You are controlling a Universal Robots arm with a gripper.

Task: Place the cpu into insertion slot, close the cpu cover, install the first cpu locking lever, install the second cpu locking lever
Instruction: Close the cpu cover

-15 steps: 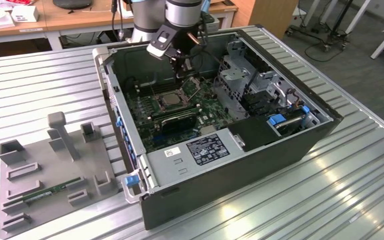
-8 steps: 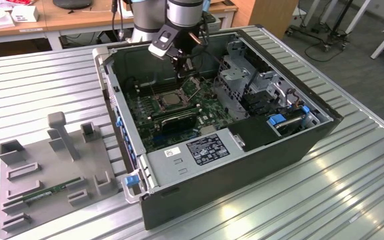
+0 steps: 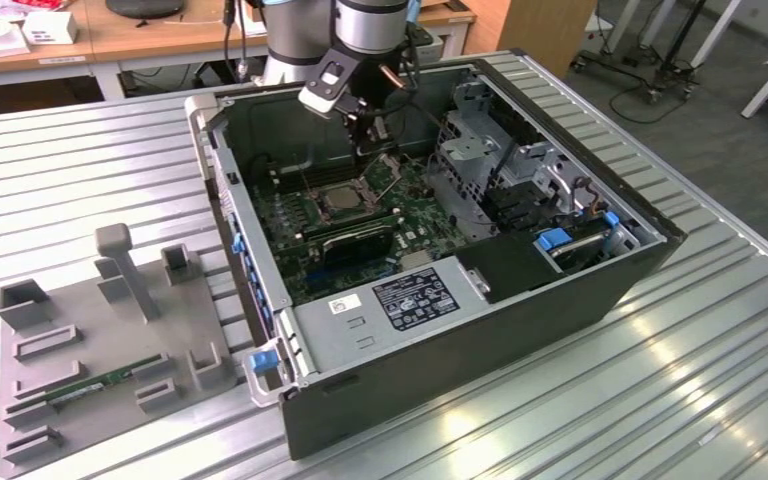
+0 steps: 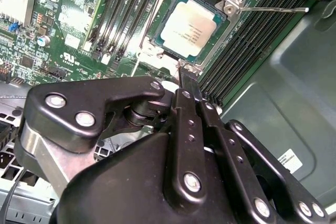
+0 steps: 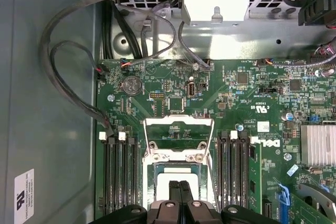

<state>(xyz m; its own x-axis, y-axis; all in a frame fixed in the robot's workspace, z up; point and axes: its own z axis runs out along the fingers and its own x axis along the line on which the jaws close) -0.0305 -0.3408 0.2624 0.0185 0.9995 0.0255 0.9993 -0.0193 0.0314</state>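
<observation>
The cpu (image 4: pixel 191 27), a square chip with a silver-tan top, lies flat in the insertion slot (image 4: pixel 224 29) on the green motherboard (image 3: pixel 291 225); in the exterior view I see the cpu (image 3: pixel 337 200) mid-board. The cpu cover (image 5: pixel 178 127), a silvery frame with a window, stands swung up off the slot. My gripper (image 4: pixel 185 73) hangs just over the slot's edge on the cover's side, fingers pressed together with nothing between them. In the first wrist view the gripper (image 5: pixel 181 186) hides part of the chip. A thin locking lever (image 4: pixel 273 10) sticks out sideways from the slot's corner.
The computer case walls (image 3: pixel 224 170) ring the board. A metal drive cage (image 3: pixel 471 150) stands on the exterior view's right, and a power supply lies at the case's near side. Black memory slots (image 5: pixel 233 171) flank the socket; cables (image 5: pixel 68 93) loop nearby. A grey fixture tray (image 3: pixel 104 330) holds a memory stick (image 3: pixel 97 385).
</observation>
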